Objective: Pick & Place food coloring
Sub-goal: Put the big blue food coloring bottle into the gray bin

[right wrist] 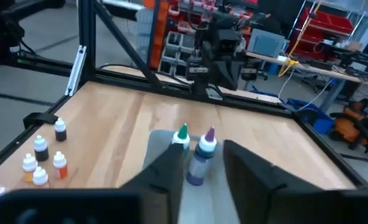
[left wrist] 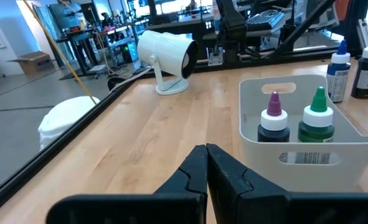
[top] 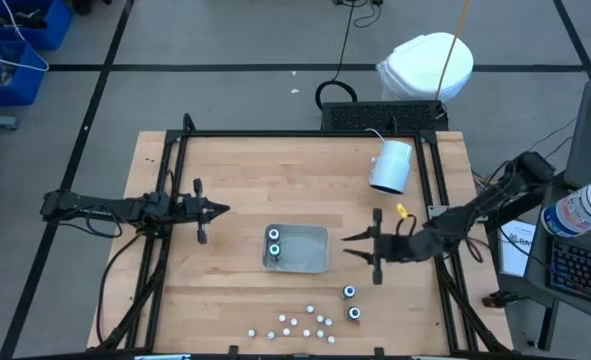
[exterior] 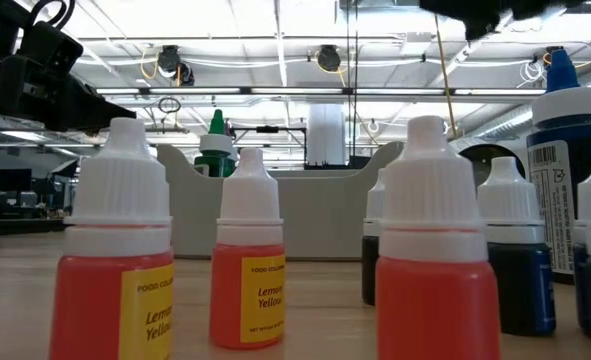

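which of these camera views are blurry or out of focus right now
Right wrist view: soft all over, with the purple-capped bottle smeared. Low view: the near yellow bottles loom large and slightly soft. High and left wrist views: sharp.

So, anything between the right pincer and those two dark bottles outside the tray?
Nothing visible: only bare table lies between the right pincer, beside the tray, and the two dark bottles. The white-capped bottles sit off to one side.
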